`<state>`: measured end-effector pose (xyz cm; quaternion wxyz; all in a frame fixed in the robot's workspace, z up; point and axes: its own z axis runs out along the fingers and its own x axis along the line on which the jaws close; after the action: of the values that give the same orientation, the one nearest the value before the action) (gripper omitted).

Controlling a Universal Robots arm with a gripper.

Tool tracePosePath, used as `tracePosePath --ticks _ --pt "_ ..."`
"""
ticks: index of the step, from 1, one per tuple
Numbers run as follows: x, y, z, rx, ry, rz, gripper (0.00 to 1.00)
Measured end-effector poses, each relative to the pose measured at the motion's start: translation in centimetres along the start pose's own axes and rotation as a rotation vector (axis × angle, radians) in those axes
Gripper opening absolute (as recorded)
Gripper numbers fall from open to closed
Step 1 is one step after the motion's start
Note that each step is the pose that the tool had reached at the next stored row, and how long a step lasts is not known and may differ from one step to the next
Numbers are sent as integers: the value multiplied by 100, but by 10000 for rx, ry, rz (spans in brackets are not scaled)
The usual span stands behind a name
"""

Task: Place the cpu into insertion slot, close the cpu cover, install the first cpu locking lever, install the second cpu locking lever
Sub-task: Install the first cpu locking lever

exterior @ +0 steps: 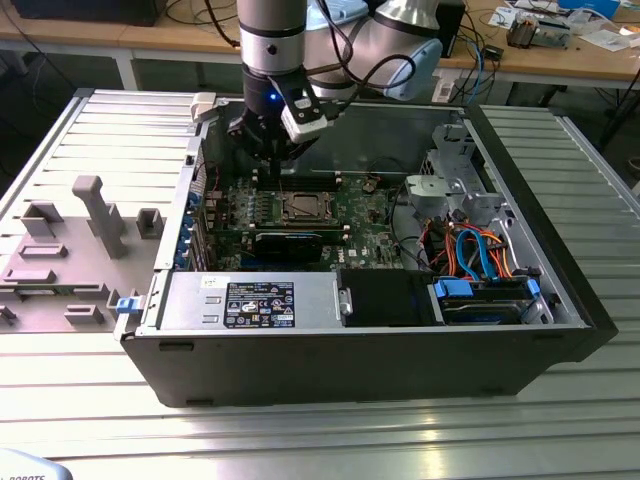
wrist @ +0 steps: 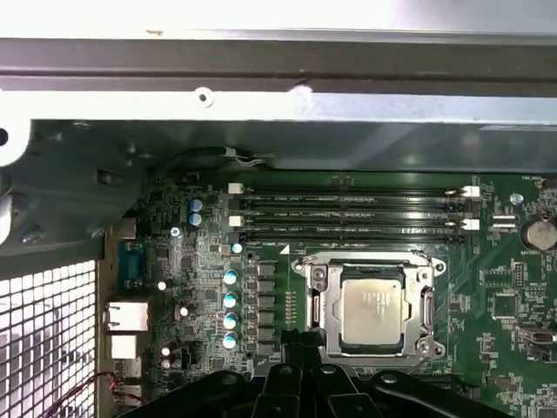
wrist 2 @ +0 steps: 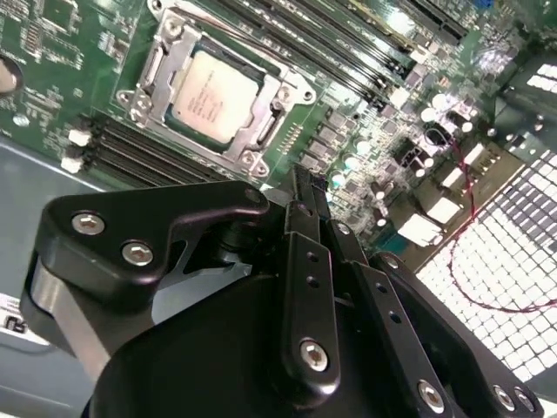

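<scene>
The cpu (wrist: 372, 305) (wrist 2: 213, 96), a square chip with a silver-grey top, lies flat in the insertion slot on the green motherboard (exterior: 365, 225); the slot's pin field is hidden under it. The silver cpu cover (wrist: 318, 296) (wrist 2: 157, 65) lies down around the chip as a frame. In the exterior view the cpu (exterior: 300, 207) sits mid-board. My gripper (exterior: 272, 160) (wrist 2: 309, 187) (wrist: 305, 348) hovers above the board beside the socket, toward the exterior view's left and back. Its black fingers are together with nothing between them. I cannot tell how the locking levers stand.
Long black memory slots (wrist: 348, 213) run beside the socket. A black card (exterior: 288, 243) stands in front of it. The open case holds a drive cage (exterior: 450, 185), orange and blue cables (exterior: 480, 250) and a metal box (exterior: 250, 300). Grey fixtures (exterior: 95, 215) stand at the exterior view's left.
</scene>
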<state>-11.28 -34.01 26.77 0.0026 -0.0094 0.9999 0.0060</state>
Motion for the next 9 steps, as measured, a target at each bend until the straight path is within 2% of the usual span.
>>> tracePosePath --ticks 2,6,7,9 --pt "106 3 7 -10 -6 -30 11" --pt "109 79 15 -10 -1 -325 11" --pt "110 96 18 -11 -9 -453 11" --pt "113 131 21 -11 -27 -475 11"
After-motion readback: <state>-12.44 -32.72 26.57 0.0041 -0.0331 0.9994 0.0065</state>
